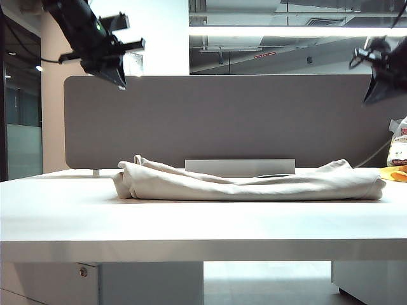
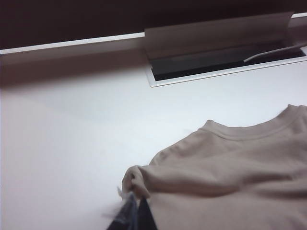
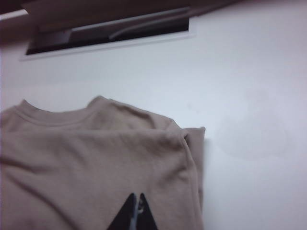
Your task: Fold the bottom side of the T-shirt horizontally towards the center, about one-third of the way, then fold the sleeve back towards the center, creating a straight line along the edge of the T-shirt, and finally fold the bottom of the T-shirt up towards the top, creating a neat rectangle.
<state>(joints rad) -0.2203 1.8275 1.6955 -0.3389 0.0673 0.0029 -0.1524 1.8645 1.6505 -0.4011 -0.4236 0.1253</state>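
White table point(image 1: 63, 210): broad flat top, backed along its far edge by a grey partition panel point(image 1: 222, 117). A cable slot point(image 2: 225, 64) with a raised flap, set in the tabletop near the partition, shows as an open recess only in the two wrist views; the exterior view gives just the flap face-on.

T-shirt point(image 1: 248, 184): beige, lying folded in a low bundle across the middle of the table, nearer the far edge. The exterior view shows it side-on as stacked layers. The wrist views show it from above, with the ribbed collar point(image 2: 254, 129) toward the partition and a folded-in sleeve edge on the right side.

Yellow and white packet point(image 1: 398, 155): at the far right of the table, seen in the exterior view only.

Left gripper point(image 1: 117, 76): raised high above the left end of the shirt, well apart from it. Jaws closed; in the left wrist view they sit over a bunched fabric corner, but do not hold it.

Right gripper point(image 3: 136, 218): high above the right end, jaws pressed together on nothing, shirt below.
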